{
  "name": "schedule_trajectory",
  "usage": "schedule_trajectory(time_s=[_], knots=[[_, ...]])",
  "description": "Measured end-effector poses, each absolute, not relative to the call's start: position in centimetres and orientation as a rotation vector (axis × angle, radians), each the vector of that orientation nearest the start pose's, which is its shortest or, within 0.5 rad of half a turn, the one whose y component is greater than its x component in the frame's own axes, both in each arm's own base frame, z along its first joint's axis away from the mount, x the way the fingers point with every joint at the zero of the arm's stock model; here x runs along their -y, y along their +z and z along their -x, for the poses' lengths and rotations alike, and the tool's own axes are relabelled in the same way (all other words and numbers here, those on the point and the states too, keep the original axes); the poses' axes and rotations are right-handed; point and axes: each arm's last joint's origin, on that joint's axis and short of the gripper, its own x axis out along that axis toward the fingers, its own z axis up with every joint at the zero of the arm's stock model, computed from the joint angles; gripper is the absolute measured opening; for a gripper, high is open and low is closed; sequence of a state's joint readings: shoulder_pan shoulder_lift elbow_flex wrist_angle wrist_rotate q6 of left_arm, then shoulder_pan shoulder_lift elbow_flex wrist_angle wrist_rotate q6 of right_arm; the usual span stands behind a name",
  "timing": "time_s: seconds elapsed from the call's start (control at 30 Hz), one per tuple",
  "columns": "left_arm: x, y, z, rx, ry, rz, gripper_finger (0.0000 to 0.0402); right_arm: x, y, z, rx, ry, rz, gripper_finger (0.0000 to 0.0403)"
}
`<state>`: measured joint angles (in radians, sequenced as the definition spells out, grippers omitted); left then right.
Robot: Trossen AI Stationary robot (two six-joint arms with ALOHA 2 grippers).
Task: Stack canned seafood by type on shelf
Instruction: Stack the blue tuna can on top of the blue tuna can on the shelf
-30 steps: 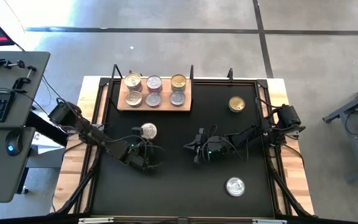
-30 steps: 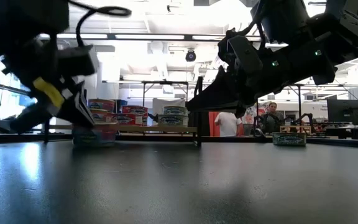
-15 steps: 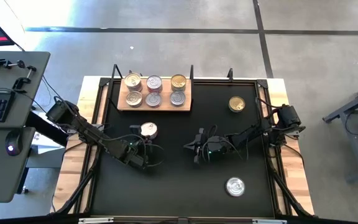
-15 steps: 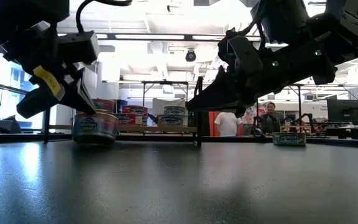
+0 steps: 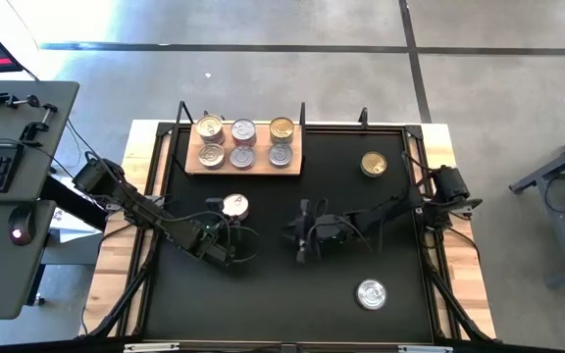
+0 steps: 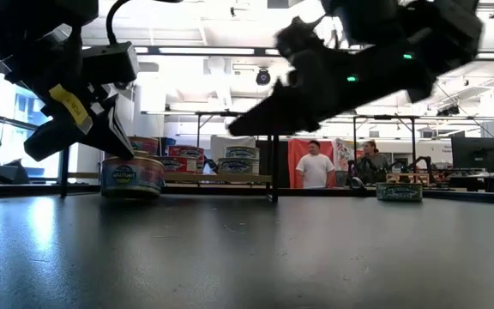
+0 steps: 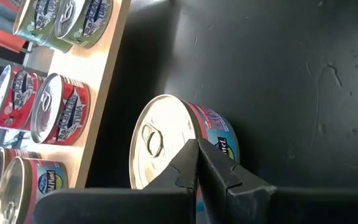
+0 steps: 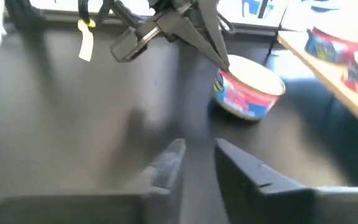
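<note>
Left tool (image 5: pixel 231 224) sat pinched shut, its dark tips holding the near rim of a short round silver-lidded tin with a blue and red label (image 5: pixel 234 205); in the left wrist view the closed fingers (image 7: pixel 199 167) crossed over that tin's lid edge (image 7: pixel 166 140). The tin was tilted, its held edge raised off the black tabletop (image 5: pixel 273 284), just off the front edge of the flat light-brown wooden shelf board (image 5: pixel 292 163), left of the tabletop's centre.

Right tool (image 5: pixel 300 235) hovered near the middle of the tabletop, fingers (image 8: pixel 168 163) parted to a narrow gap and holding nothing, pointed toward the left tool and the blue-labelled tin (image 8: pixel 247 93). From the low view it hung well above the surface (image 6: pixel 256 116).

On the shelf, along the far edge of the tabletop, six tins stood in two rows of three: silver lids, one pinkish top (image 5: pixel 243 129), one gold (image 5: pixel 282 127). A lone gold-lidded tin (image 5: pixel 374 164) stood near the far right corner, and a silver-lidded one (image 5: pixel 370 293) lay toward the near right edge, both well apart from either tool.
</note>
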<state>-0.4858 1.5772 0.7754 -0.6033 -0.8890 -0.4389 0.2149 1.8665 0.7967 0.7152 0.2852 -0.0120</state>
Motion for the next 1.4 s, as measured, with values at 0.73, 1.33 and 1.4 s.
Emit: schedule_trajectory(time_s=[0.73, 1.33, 1.4], knots=[[9.9, 15.0, -23.0, -0.927, 0.582, -0.519, 0.0, -0.4, 10.7, -48.9, -0.445, 0.069, 0.878, 0.0264], [11.1, 18.6, -19.6, -0.873, 0.614, -0.372, 0.0, -0.7, 12.8, -48.4, -0.593, -0.075, 0.49, 0.0247], [11.3, 18.9, -18.8, -0.853, 0.619, -0.32, 0.0, -1.1, 13.5, -46.8, -0.585, -0.083, 0.422, 0.0237]])
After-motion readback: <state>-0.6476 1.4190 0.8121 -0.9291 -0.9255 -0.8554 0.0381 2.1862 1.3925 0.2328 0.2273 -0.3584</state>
